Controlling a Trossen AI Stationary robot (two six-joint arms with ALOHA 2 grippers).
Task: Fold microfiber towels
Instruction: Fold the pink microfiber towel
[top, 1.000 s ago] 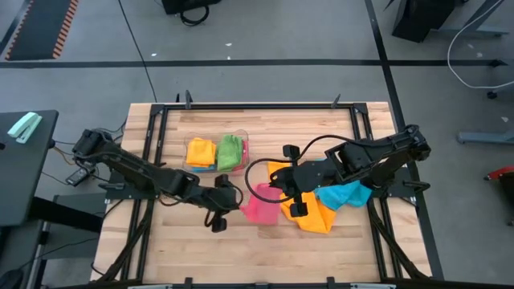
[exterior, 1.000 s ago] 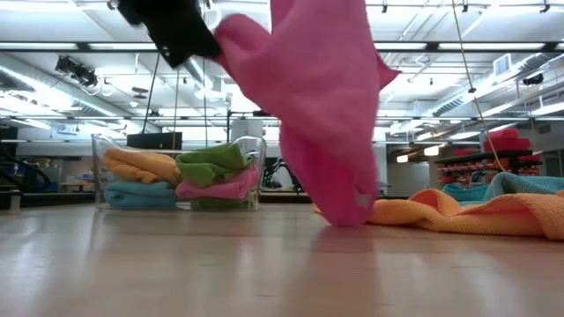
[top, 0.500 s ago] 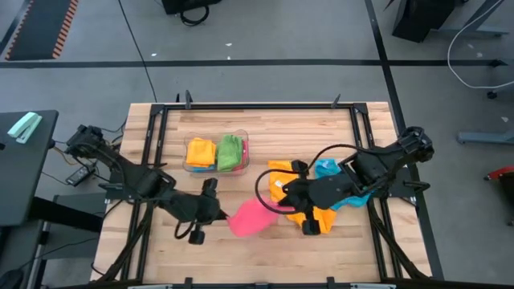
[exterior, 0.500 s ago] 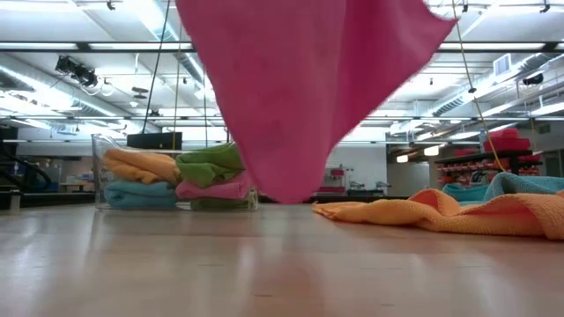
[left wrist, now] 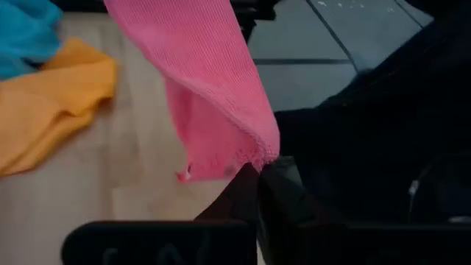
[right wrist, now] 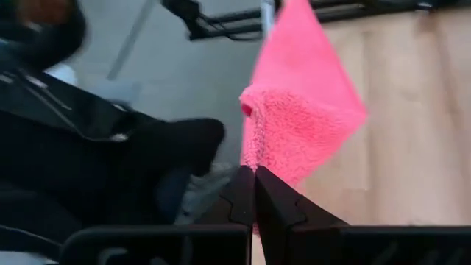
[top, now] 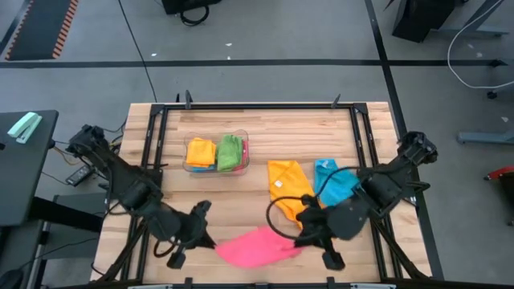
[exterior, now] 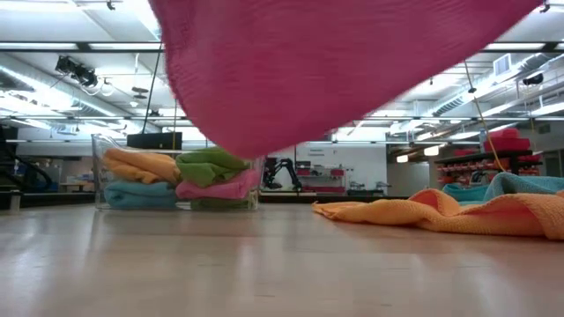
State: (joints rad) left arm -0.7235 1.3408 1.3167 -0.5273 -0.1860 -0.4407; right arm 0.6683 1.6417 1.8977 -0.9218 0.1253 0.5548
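High view: left gripper (top: 201, 238) and right gripper (top: 305, 238) each pinch a corner of the pink towel (top: 253, 246), stretched between them above the table's (top: 257, 128) near edge; lowering both corners evenly should lay it flat

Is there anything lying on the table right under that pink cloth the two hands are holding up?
Nothing visible. The pink towel hangs between the left hand and right hand, both shut on it, over bare wood near the table's front edge. The orange towel and blue towel lie farther back.
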